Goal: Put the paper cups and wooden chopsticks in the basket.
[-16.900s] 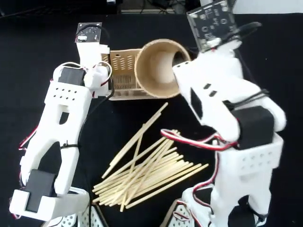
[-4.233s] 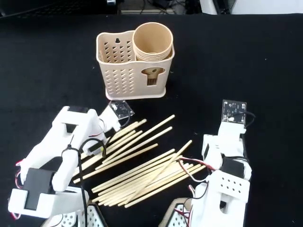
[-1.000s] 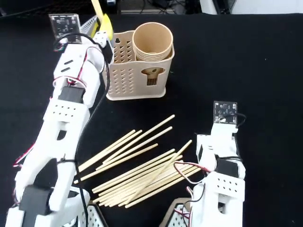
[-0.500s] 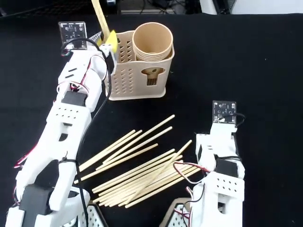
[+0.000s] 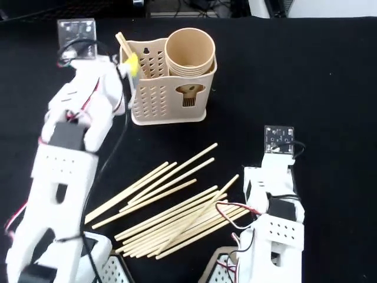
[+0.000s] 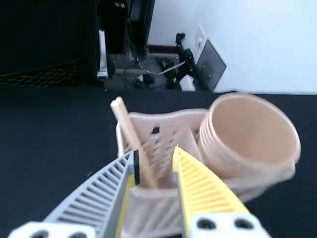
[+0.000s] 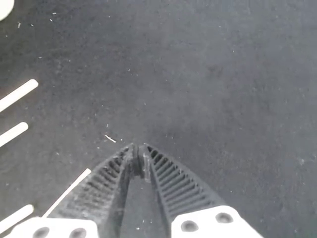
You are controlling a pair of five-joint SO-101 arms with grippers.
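Two arms stand at the near edge of a black table (image 5: 318,71), one to each side. On the left, the left arm stretches up to the far end of the table, and the left gripper (image 6: 153,157) hangs over the left-hand compartment of the basket (image 5: 165,103). Its jaws stand apart. Two chopsticks rise between them from that compartment, leaning out to the left over the rim. They lie against the grey finger (image 6: 104,183), with a gap between them and the yellow finger (image 6: 198,188). The basket is upright, a pale perforated holder with two compartments. In its right-hand compartment sits a nested stack of paper cups (image 5: 189,50), mouth upward, their rims above the basket's wall. Nearer the arms, in the middle of the table and well apart from the basket, the loose chopsticks (image 5: 171,215) lie flat in a fanned pile, most of them slanting up to the right. On the right, the right arm is folded back low beside the pile's right end. The right gripper (image 7: 138,154) points down at bare cloth, its jaws closed tip to tip with nothing between them.
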